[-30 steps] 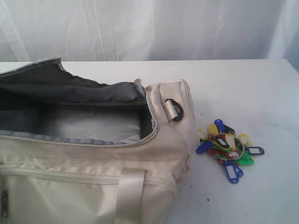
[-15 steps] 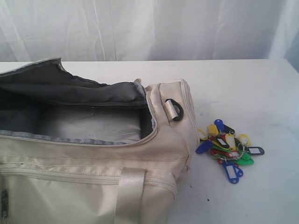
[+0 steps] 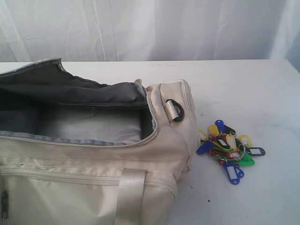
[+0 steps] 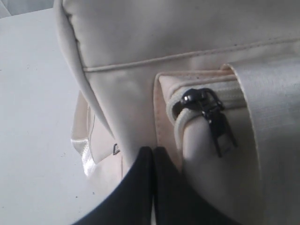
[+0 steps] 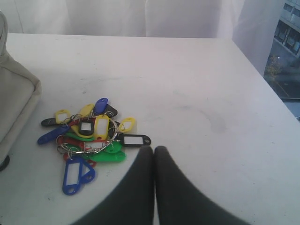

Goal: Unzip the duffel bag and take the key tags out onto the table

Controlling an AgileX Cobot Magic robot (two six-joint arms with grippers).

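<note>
Exterior view: key tags [image 3: 227, 149] beside duffel bag [image 3: 164, 150], wide table [image 3: 248, 89] beyond

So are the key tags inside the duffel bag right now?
No, the key tags lie in a bunch on the table, just outside the end of the open duffel bag.
</note>
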